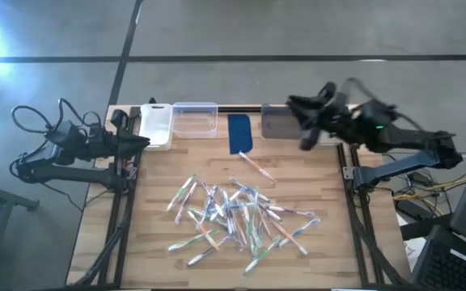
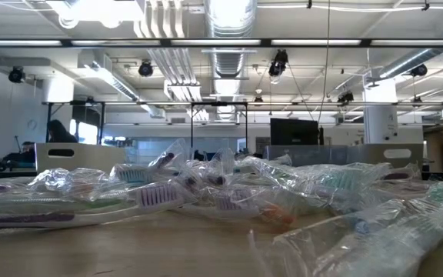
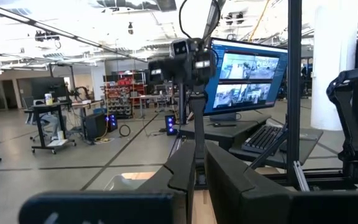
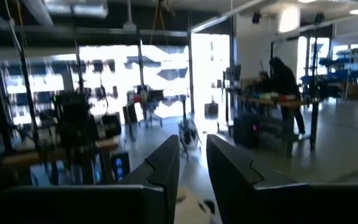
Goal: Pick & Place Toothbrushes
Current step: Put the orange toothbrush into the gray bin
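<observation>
The toothbrushes, wrapped in clear plastic so single ones are hard to separate, lie heaped at lower centre of the surface. One lies apart, higher. Left hand, middle left, nearly closed, empty. Right hand, upper right, blurred, slightly open, empty.

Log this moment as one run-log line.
left end effector: parked at table's left edge | right end effector: raised over grey bin, nothing held | toothbrushes: piled mid-table, one apart near blue pad

No legible text, label, brand, number or sign appeared in any view (the monitor behind the right arm displayed only camera pictures, its details too small to read).
</observation>
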{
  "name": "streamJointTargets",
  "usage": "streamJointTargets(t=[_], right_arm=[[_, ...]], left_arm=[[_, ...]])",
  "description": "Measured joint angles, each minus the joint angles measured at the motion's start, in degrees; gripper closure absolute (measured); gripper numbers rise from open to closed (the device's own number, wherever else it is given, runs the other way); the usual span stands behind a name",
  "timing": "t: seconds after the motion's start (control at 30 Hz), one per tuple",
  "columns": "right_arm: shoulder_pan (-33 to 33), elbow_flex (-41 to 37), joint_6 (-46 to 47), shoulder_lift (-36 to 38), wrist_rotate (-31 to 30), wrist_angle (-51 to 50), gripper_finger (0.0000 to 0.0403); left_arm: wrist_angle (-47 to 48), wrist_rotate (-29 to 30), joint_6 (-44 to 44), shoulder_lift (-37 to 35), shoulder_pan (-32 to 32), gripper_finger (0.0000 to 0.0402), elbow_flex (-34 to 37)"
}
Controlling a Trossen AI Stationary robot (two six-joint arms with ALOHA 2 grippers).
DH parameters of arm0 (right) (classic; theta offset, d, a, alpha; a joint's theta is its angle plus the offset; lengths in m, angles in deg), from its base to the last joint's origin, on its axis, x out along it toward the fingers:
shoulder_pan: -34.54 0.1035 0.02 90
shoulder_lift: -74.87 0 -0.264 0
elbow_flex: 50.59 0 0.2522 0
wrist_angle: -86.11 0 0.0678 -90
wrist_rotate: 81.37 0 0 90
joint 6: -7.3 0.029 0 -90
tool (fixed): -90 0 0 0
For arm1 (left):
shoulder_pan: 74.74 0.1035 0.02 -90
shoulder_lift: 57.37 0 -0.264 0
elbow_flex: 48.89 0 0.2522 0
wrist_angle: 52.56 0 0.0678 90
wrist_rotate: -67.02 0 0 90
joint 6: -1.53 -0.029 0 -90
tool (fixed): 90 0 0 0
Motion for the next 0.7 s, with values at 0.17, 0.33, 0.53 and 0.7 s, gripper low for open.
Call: streamJointTargets(t=[0.17,0.33,0.53,0.7], right_arm=[[0.1,0.4,-1.6,-5.9,0.0,-4.4,0.035],[0.0,1.3,11.6,-10.8,0.1,-13.2,0.0364],[-2.1,2.8,26.1,-16.3,1.2,-28.1,0.0344],[-3.8,6.4,32.1,-21.2,3.8,-39.2,0.0297]], left_arm=[[0.0,0.0,0.0,0.0,0.0,0.036,0.0],[0.1,0.0,0.0,0.0,0.0,0.036,0.0],[0.1,0.0,0.0,0.0,0.0,0.036,0.0],[0.1,0.0,0.0,0.0,0.0,0.036,0.0]])
